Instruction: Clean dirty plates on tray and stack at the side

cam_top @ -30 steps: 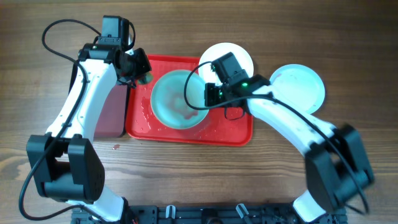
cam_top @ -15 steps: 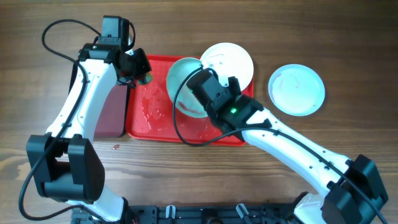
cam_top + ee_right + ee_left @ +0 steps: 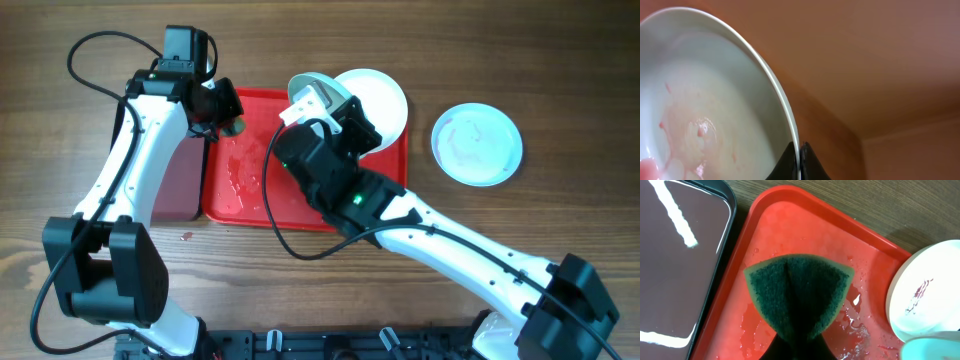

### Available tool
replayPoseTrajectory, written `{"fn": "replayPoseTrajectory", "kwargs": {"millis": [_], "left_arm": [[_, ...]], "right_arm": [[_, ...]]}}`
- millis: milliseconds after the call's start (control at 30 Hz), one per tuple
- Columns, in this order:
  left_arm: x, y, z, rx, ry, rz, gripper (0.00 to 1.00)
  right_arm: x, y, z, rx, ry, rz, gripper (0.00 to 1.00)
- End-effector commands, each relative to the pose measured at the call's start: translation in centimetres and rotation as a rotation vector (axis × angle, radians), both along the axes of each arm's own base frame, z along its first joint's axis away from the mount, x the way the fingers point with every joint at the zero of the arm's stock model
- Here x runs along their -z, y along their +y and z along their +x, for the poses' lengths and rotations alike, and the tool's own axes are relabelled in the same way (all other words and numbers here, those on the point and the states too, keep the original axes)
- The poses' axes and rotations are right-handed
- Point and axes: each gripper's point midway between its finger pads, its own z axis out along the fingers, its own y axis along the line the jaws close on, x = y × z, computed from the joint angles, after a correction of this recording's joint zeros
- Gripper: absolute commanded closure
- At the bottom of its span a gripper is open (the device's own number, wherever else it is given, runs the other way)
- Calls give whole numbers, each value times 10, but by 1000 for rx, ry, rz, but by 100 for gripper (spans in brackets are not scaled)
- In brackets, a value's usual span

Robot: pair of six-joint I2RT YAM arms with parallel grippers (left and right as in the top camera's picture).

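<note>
Maroon plastic, a narrow tray (image 3: pixel 180 190) lies at the far left, just beside the red tray (image 3: pixel 235 195). Over the red tray's upper left corner the left gripper (image 3: pixel 228 112) hangs clenched on a green sponge (image 3: pixel 797 295) folded along its middle, presumably kept ready for wiping. Drops of water sit on the wet floor below it. Toward the middle, the right gripper (image 3: pixel 799 161) pinches the rim of a plate (image 3: pixel 715 115), holding it steeply tilted above the tray's far edge. Pink sauce streaks its bowl, so I judge it is tipped up to meet the sponge. A second plate (image 3: pixel 380 95) overlaps the tray's upper right corner, just beside that gripper. Farthest right, a third plate (image 3: pixel 478 143), faintly pink, rests alone on the bench (image 3: pixel 560 80), well apart.
</note>
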Motion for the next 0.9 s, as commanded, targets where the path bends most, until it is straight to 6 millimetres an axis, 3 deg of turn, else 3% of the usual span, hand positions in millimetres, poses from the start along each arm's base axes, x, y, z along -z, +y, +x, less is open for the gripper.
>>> {"fn": "replayPoseTrajectory", "kwargs": {"millis": [0,133,600,767,867], "left_arm": [[6,4,-1,6,11,19,96],[6,4,-1,6,11,19,96],[6,4,-1,6,11,19,96],[6,4,-1,6,12,19,96],[6,4,-1,5,13,19,96]], "right_arm": [[-27,-4,-9,53,-71,-116,96],[-37,2,-16,65,-115,-106,96],[-39,7,-20,51,-117,-127,96],[-24,23,-34,-12,-92,-125,96],[-19,20,-37,-8,-77,-163,96]]}}
